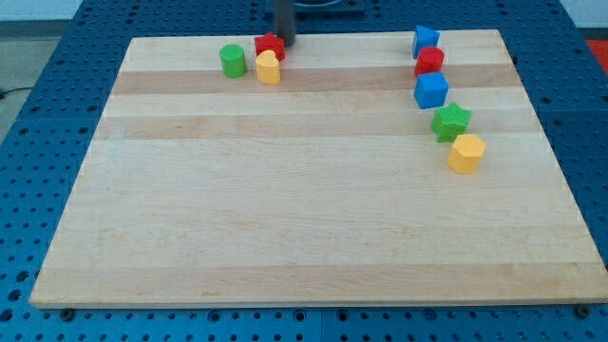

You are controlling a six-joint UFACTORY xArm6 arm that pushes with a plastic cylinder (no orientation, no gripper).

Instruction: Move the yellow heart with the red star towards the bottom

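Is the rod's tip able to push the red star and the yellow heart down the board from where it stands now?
Probably yes. My tip stands at the top edge of the red star, and the yellow heart lies directly below the star. Nothing blocks the board beneath them.

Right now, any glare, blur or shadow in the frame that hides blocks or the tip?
Camera view: even, soft light, no glare on the wooden board; blocks cast only faint shadows. Whole frame slightly soft. My tip sits just at the view's top-right of the red star, with the yellow heart below; the rod is dark and slightly blurred.
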